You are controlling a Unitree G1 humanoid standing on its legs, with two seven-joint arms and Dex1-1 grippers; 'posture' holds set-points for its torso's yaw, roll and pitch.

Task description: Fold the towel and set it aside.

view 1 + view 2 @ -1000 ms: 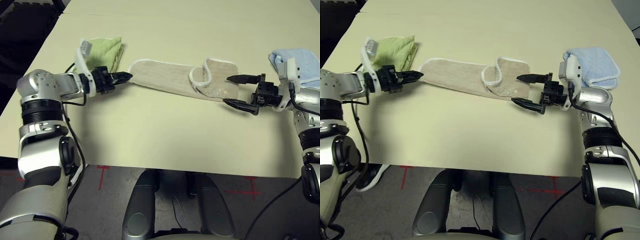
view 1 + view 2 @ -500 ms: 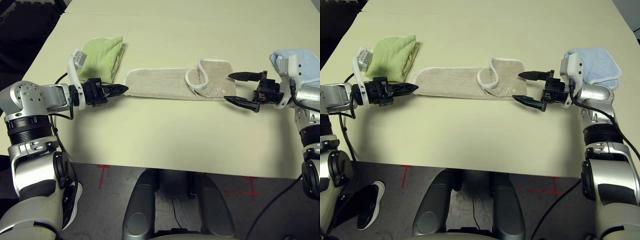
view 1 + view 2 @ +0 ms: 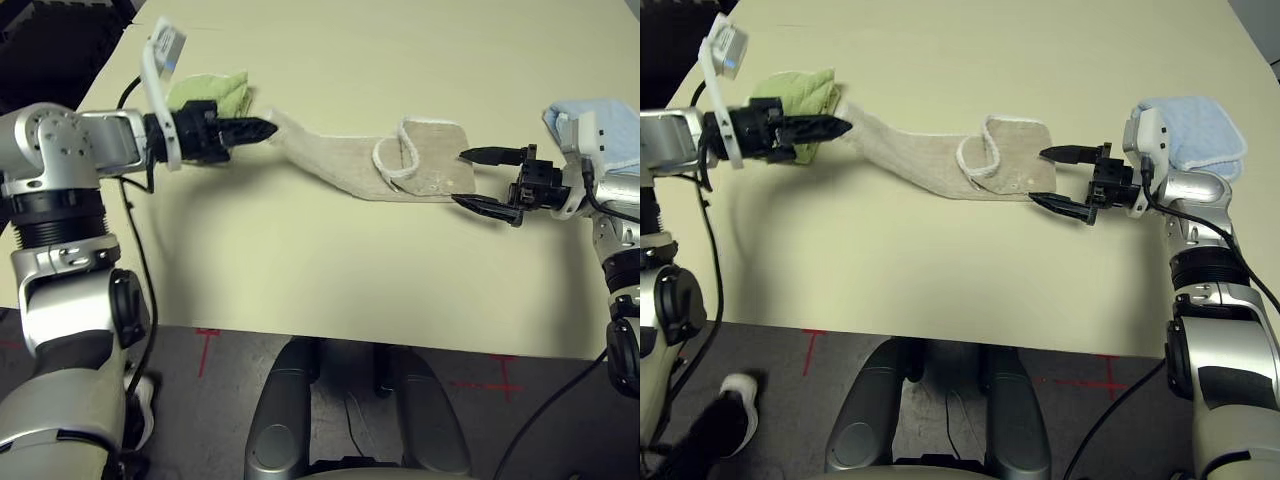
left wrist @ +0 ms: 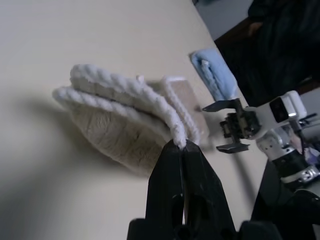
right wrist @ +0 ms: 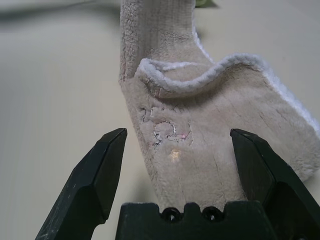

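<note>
The left tool [image 3: 262, 128] pinches the towel [image 3: 350, 160] by its end, raised off the tabletop [image 3: 330, 270] to fold it over, while the right tool [image 3: 478, 178] waits spread at its flat far end.

Silver forearms w/ black joint rings, black cables, white wrist cam brackets, black two-finger left hand [image 3: 262, 128] & right hand [image 3: 472, 179].

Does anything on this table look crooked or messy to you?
Yes: the beige towel isn't flat. The left hand pinches one end up off the table, and near the open right hand a corner is flipped over.
</note>
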